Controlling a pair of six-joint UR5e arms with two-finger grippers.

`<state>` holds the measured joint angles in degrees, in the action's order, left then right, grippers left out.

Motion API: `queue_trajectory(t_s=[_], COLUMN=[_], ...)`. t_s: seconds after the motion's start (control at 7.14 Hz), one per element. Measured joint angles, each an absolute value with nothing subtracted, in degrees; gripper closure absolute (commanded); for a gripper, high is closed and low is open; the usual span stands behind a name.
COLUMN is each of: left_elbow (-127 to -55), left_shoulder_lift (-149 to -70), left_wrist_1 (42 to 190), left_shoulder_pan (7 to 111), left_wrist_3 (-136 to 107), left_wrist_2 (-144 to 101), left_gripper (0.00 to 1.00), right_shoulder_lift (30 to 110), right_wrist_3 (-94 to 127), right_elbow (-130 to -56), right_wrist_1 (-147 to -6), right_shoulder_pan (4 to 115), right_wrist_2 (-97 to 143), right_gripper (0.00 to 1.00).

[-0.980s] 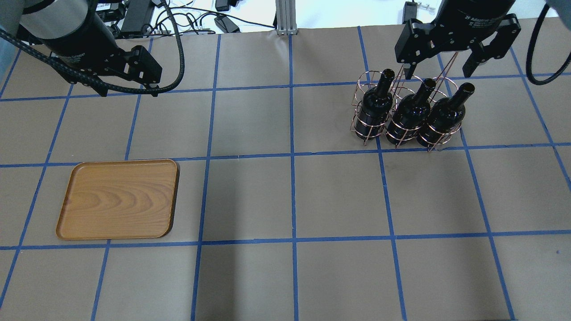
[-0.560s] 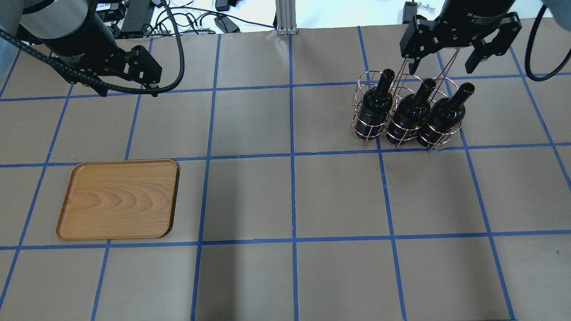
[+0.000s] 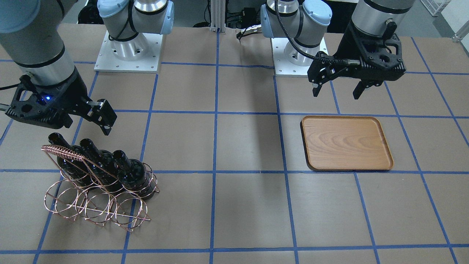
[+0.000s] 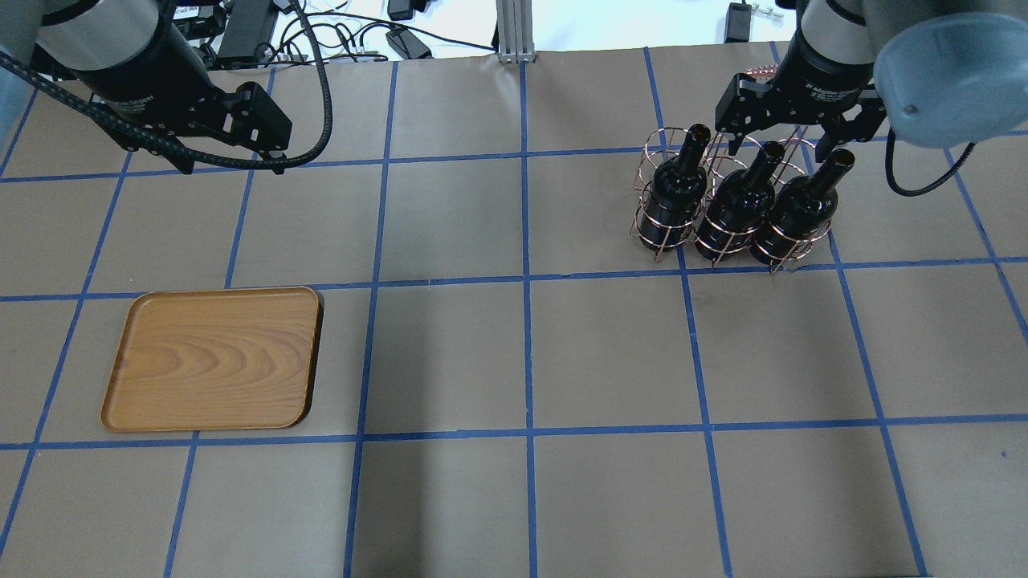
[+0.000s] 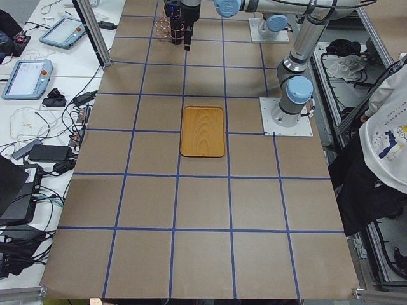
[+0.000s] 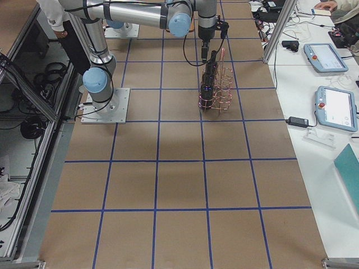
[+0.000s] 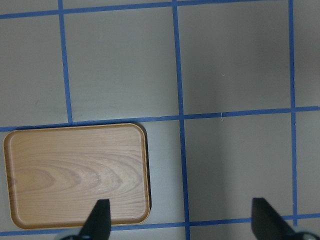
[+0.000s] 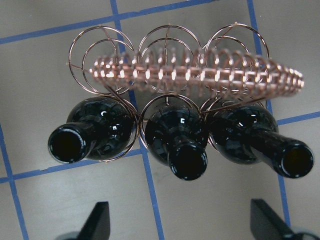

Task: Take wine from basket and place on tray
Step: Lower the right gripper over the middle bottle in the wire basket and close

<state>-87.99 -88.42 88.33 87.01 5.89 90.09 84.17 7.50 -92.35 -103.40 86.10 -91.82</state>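
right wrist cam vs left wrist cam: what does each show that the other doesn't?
Only the right wrist view: the copper wire basket with its coiled handle, and three dark bottles standing in the row of rings nearer the right gripper. The farther row is empty.

Only the left wrist view: the wooden tray, empty, lying below the left gripper.

Both: the brown table with its blue tape grid, and two dark fingertips spread wide at the bottom edge, holding nothing.
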Motion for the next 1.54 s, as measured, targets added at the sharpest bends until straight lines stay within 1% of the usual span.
queue_trajectory(t_s=[0.42, 0.56, 0.7, 1.12, 1.26, 1.4, 1.54], left_elbow=[-87.98, -87.98, -87.98, -87.98, -87.98, -87.98, -87.98], left_shoulder_lift=[-88.38, -88.35, -88.31, -88.25, -88.25, -88.24, -88.24], left_wrist_1=[88.35, 88.41, 88.51, 88.75, 88.76, 88.77, 88.77], left_shoulder_pan=[87.01, 87.01, 87.01, 87.01, 87.01, 87.01, 87.01], left_wrist_3=[5.89, 5.87, 5.83, 5.68, 5.64, 5.68, 5.7], left_wrist_2=[90.09, 90.09, 90.11, 90.17, 90.17, 90.17, 90.17], left_gripper=[0.0, 0.0, 0.0, 0.0, 0.0, 0.0, 0.0], right_shoulder_lift=[81.16, 80.52, 80.06, 79.63, 79.34, 79.07, 78.9], right_wrist_3=[8.54, 8.4, 8.17, 8.31, 8.37, 8.3, 8.18], right_elbow=[-92.29, -92.05, -91.87, -91.98, -92.05, -92.12, -92.16], right_wrist_1=[-105.87, -106.13, -106.27, -106.24, -106.25, -106.22, -106.16], right_shoulder_pan=[85.79, 85.42, 84.78, 84.13, 84.11, 84.11, 84.11], right_wrist_2=[-91.86, -91.83, -91.85, -91.8, -91.72, -91.71, -91.71], right_gripper=[0.04, 0.09, 0.11, 0.15, 0.24, 0.31, 0.34])
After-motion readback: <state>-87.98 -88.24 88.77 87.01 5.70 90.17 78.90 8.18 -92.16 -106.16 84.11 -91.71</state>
